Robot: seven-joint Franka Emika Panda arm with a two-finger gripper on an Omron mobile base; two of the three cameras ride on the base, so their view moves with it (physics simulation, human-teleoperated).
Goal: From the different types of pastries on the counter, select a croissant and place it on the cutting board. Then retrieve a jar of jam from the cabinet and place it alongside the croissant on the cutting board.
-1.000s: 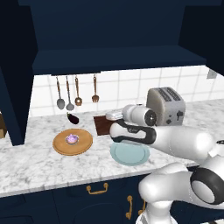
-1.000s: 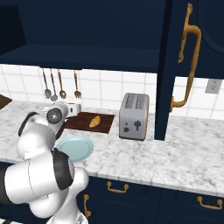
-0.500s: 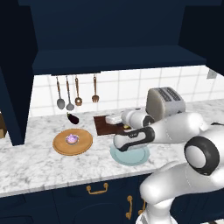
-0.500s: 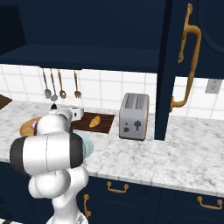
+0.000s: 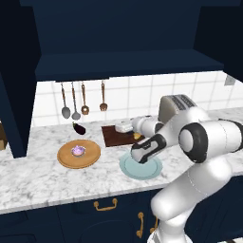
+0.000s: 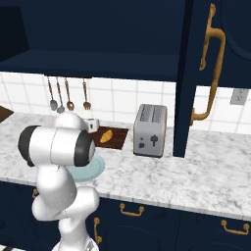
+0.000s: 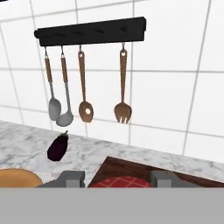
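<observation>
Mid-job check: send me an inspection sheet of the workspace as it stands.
Surface: marble counter, no spills seen.
Job's things: croissant lies on the cutting board; red-topped jar of jam sits between the fingertips at the board; cupcake sits on the round board.
Clutter: eggplant, blue plate, toaster.
Grippers: gripper open around the jar.
Cables: nothing seen.
Surroundings: hanging utensils, tiled wall, navy cabinet.
</observation>
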